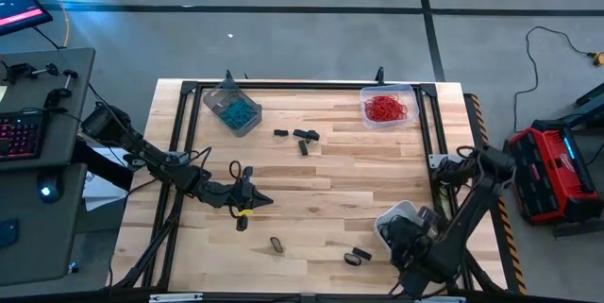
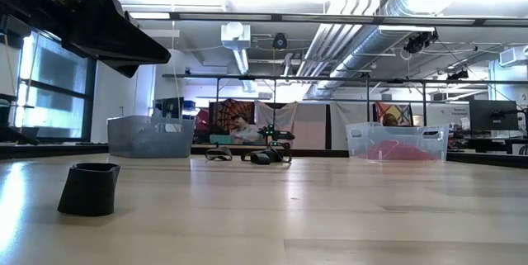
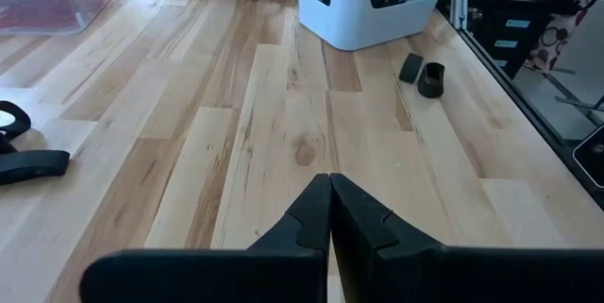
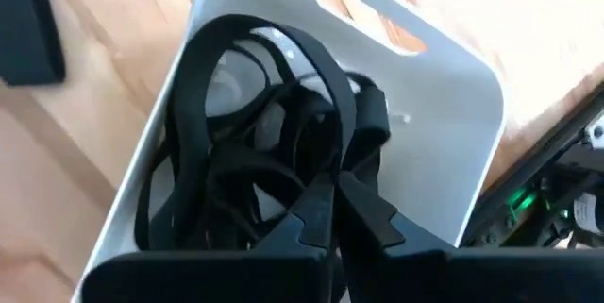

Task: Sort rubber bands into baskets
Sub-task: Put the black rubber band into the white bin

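Black bands [image 4: 255, 143] lie heaped in the white basket [image 4: 444, 105] directly under the right gripper [image 4: 332, 210], at five o'clock on the table [image 1: 321, 180]. We judge colours are kept apart: teal ones in the grey basket [image 1: 233, 108] at eleven o'clock, red ones in the clear basket [image 1: 387, 107] at one o'clock. Loose black bands [image 1: 300, 137] lie at twelve o'clock and near six o'clock, unsorted. We find the right gripper clenched above the heap, holding a black band. We find the left gripper [image 1: 267, 201] clenched and empty at eight o'clock.
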You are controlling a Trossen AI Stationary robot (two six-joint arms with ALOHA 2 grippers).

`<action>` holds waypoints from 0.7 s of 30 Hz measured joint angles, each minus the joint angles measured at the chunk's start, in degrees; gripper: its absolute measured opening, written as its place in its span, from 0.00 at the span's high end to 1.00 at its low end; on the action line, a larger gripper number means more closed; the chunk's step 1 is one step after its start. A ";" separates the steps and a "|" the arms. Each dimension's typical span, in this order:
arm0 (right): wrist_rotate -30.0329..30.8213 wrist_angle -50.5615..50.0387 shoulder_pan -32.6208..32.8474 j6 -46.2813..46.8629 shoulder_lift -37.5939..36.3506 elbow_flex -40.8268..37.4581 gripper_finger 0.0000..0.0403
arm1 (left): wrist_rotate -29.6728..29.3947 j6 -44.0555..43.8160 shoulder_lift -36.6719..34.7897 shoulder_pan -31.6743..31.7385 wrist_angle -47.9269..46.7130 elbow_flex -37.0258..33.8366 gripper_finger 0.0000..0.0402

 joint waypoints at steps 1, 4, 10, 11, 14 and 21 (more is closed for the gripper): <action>0.72 0.21 0.00 0.01 0.48 -0.14 1.00 | 0.00 0.00 0.00 -0.01 0.01 0.00 1.00; 1.05 4.37 0.00 0.35 0.82 -3.38 1.00 | 0.00 -0.02 0.00 -0.01 0.00 0.00 1.00; -0.59 16.29 -0.13 1.17 0.84 -12.67 1.00 | 0.00 -0.02 0.00 -0.01 0.00 0.00 1.00; -0.98 17.51 -0.13 1.79 0.84 -13.89 1.00 | 0.00 -0.02 0.00 -0.02 0.00 0.00 1.00; -1.88 21.73 -0.17 2.42 0.52 -16.98 1.00 | 0.00 -0.08 0.00 0.00 0.01 0.00 1.00; -2.28 25.20 -0.82 2.01 0.53 -18.90 1.00 | 0.01 -0.68 0.00 -0.01 0.02 0.00 1.00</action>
